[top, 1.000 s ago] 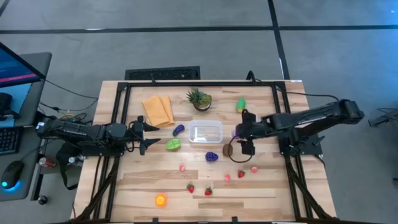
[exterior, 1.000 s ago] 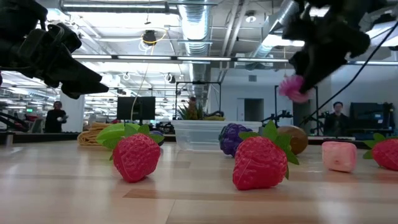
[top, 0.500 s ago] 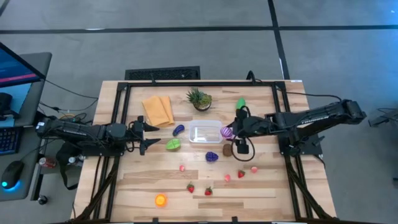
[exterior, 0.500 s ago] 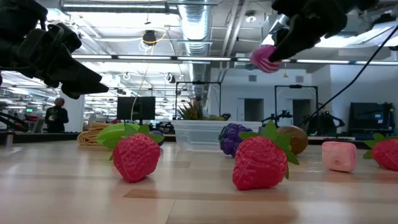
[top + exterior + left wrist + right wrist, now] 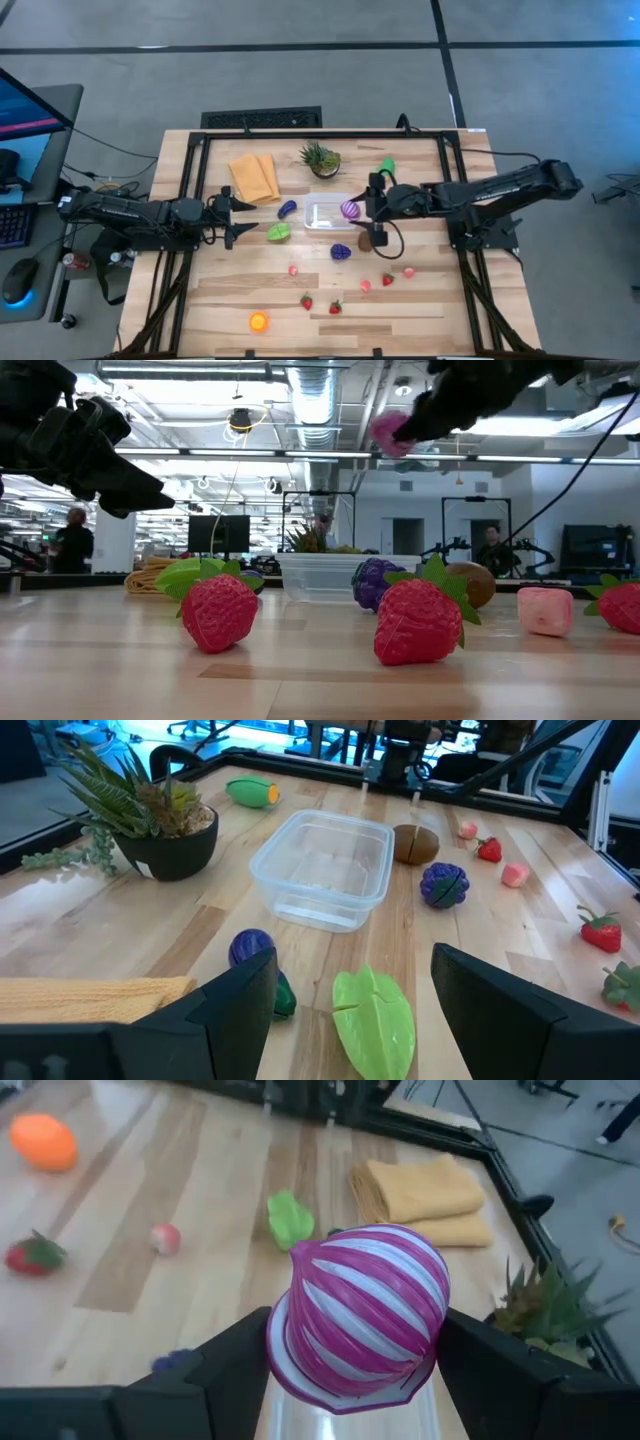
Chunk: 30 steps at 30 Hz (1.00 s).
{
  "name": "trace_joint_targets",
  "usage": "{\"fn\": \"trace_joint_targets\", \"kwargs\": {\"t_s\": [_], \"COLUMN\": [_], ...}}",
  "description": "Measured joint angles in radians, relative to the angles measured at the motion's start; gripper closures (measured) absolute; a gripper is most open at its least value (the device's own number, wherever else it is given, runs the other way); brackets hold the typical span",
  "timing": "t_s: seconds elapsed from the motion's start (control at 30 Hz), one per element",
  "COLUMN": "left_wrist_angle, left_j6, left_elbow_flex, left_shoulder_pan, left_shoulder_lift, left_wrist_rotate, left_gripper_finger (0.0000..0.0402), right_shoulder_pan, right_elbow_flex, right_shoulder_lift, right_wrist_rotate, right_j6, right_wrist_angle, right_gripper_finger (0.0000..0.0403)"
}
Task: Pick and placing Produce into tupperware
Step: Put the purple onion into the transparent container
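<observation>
My right gripper (image 5: 356, 209) is shut on a magenta-and-white striped toy onion (image 5: 365, 1315), which hangs over the right end of the clear tupperware (image 5: 318, 224) at mid-table. Loose produce lies around it: a green leaf (image 5: 278, 232), a purple eggplant (image 5: 287, 209), purple grapes (image 5: 341, 252), a brown kiwi (image 5: 366, 241), green corn (image 5: 387, 167), strawberries (image 5: 307, 301) and an orange (image 5: 259, 322). My left gripper (image 5: 232, 218) waits open at the table's left, pointing at the tupperware (image 5: 270, 870), with nothing between its fingers. My right gripper pinches the onion's two opposite sides (image 5: 290, 1330) between its two fingers. The fingers come from the table's right, slanting a little downward. The onion (image 5: 388, 432) is lifted well clear of the table, above the tupperware's right end.
A spiky potted plant (image 5: 320, 158) and a folded yellow-orange cloth (image 5: 254, 177) sit behind the tupperware. Black frame rails (image 5: 190, 200) run along the table's left, right and far sides. People move in the room beyond the table.
My right gripper has carried the onion toward the table's left, from beside the kiwi to over the tupperware's right end, rising a little. It has tipped from pointing steeply down toward level and rolled somewhat. The onion stays held throughout.
</observation>
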Motion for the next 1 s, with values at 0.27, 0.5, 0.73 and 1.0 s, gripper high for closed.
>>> {"fn": "trace_joint_targets", "kwargs": {"t_s": [0.27,0.5,0.73,1.0], "left_wrist_angle": [0.001,0.001,0.001,0.001], "left_j6": [0.001,0.004,0.016,0.023], "left_elbow_flex": [0.0,0.0,0.0,0.0], "left_shoulder_pan": [0.0,0.0,0.0,0.0], "left_shoulder_lift": [0.0,0.0,0.0,0.0], "left_wrist_rotate": [0.0,0.0,-0.004,-0.003], "left_gripper_finger": [0.0146,0.0146,0.0146,0.0146], "right_shoulder_pan": [-0.052,-0.113,-0.143,-0.143], "right_elbow_flex": [-0.002,-0.002,-0.001,0.05], "right_shoulder_lift": [0.149,0.262,0.355,0.461], "right_wrist_rotate": [-0.002,-0.002,-0.02,-0.026], "right_j6": [-0.056,-0.055,-0.028,-0.009], "right_wrist_angle": [0.163,0.333,0.455,0.491], "right_gripper_finger": [0.0148,0.0148,0.0148,0.0148]}}
